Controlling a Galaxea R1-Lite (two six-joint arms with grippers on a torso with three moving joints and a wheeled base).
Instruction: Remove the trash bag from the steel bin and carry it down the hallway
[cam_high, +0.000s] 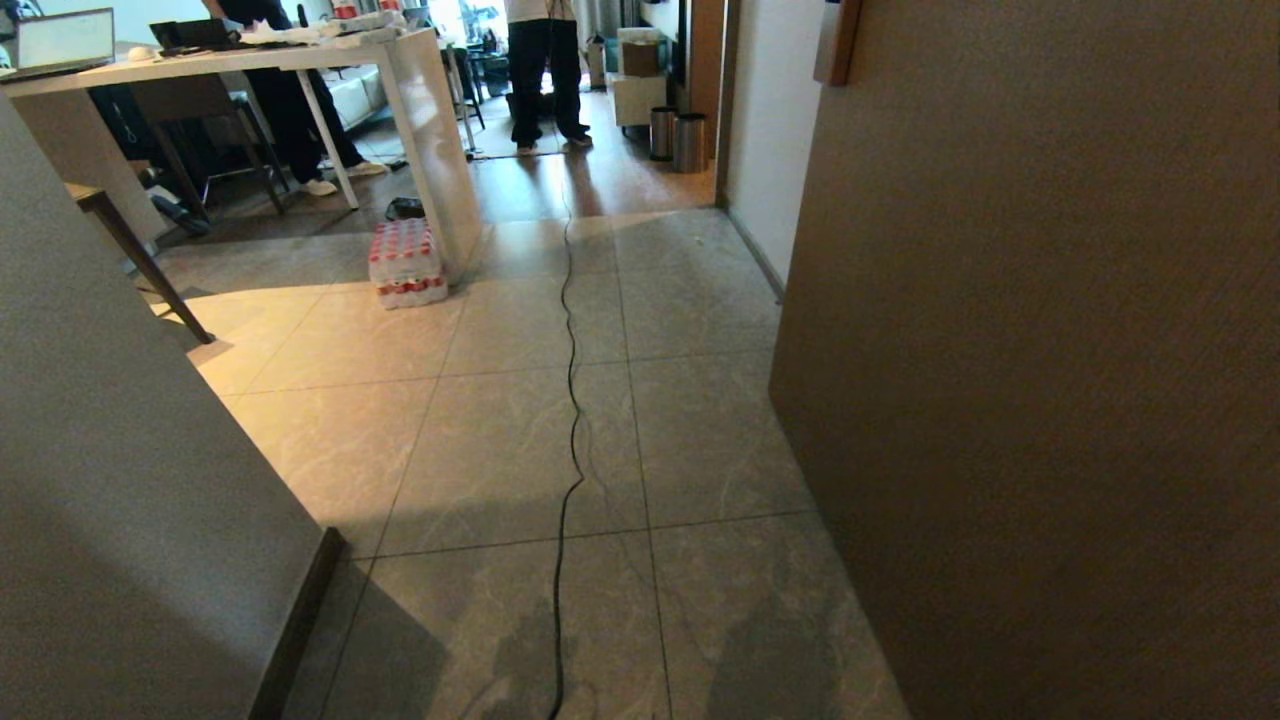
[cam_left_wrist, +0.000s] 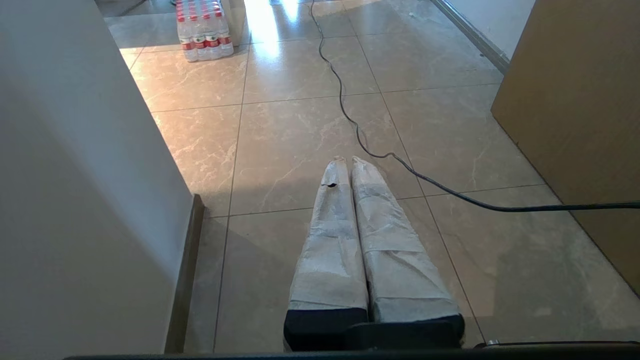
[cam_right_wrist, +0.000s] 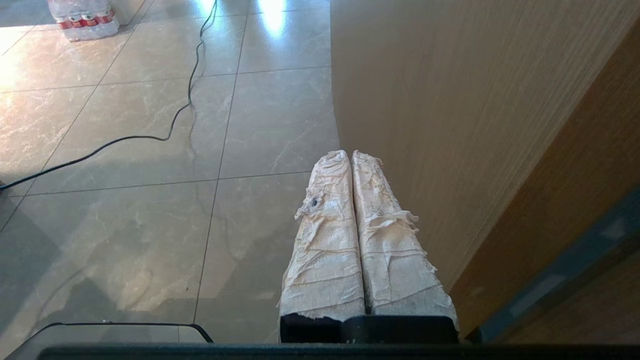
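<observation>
Grey-beige tiles of the hallway (cam_high: 690, 440) stretch ahead of me. Far down it, by the right wall, two steel bins (cam_high: 689, 143) stand side by side; I cannot tell which is the steel bin of the task. The trash bag is not in view. My left gripper (cam_left_wrist: 347, 160) hangs over the tiles, its white-wrapped fingers pressed together and empty. My right gripper (cam_right_wrist: 350, 152) is also shut and empty, close beside the brown door. Neither arm shows in the head view.
A black cable (cam_high: 570, 400) runs along the floor's middle. A wrapped pack of water bottles (cam_high: 405, 263) sits by the leg of a white table (cam_high: 430, 150). A brown door closes the right, a pale wall corner (cam_high: 130, 480) the left. A person's legs (cam_high: 545, 80) stand far ahead.
</observation>
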